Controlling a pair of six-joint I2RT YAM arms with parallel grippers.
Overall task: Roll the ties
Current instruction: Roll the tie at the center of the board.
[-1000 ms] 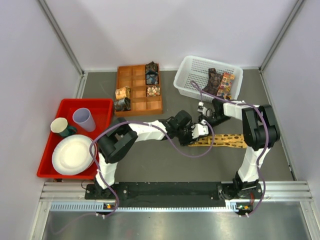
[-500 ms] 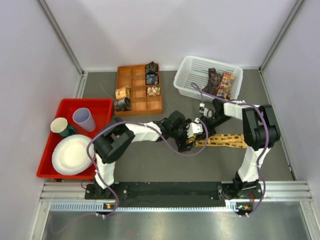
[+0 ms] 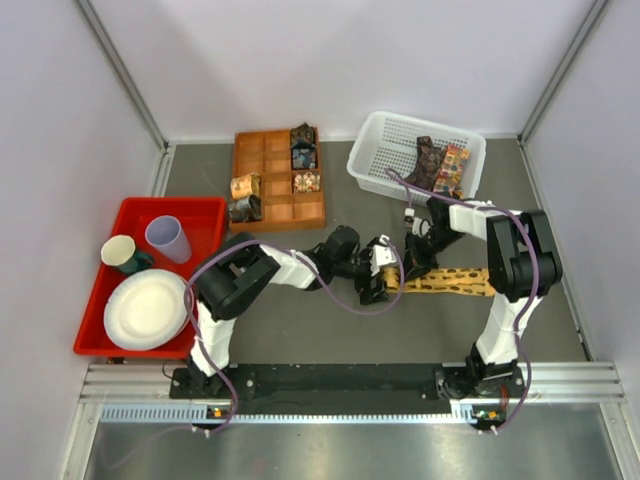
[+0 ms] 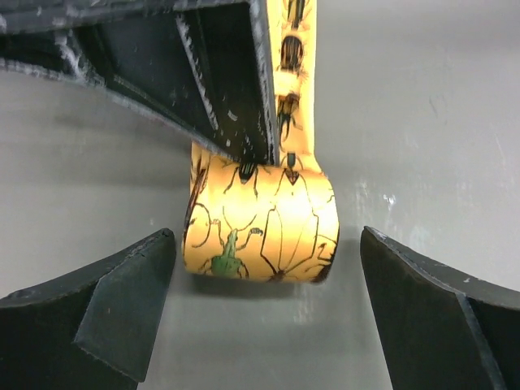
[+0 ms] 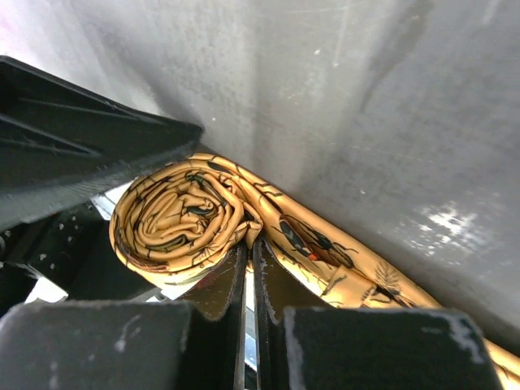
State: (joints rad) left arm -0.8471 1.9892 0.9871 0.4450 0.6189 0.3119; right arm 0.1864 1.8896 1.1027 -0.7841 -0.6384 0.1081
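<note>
The golden-yellow tie (image 3: 450,281) lies flat on the grey table, its left end wound into a small roll (image 4: 260,229). My left gripper (image 3: 381,272) is open; its two dark fingers (image 4: 106,317) stand on either side of the roll without touching it. My right gripper (image 3: 411,260) is shut, and its tips (image 5: 250,250) pinch the tie where the roll (image 5: 180,215) meets the flat strip. Its finger (image 4: 203,81) shows above the roll in the left wrist view. Several rolled ties (image 3: 303,150) sit in the compartment tray, and loose ties (image 3: 438,165) lie in the basket.
The orange-brown compartment tray (image 3: 272,195) stands at the back centre and the white mesh basket (image 3: 385,150) at the back right. A red tray (image 3: 205,212) on the left holds a white plate (image 3: 146,309) and two cups (image 3: 166,238).
My left gripper has opened wider at the tie's rolled end. The right gripper has stayed at the roll.
</note>
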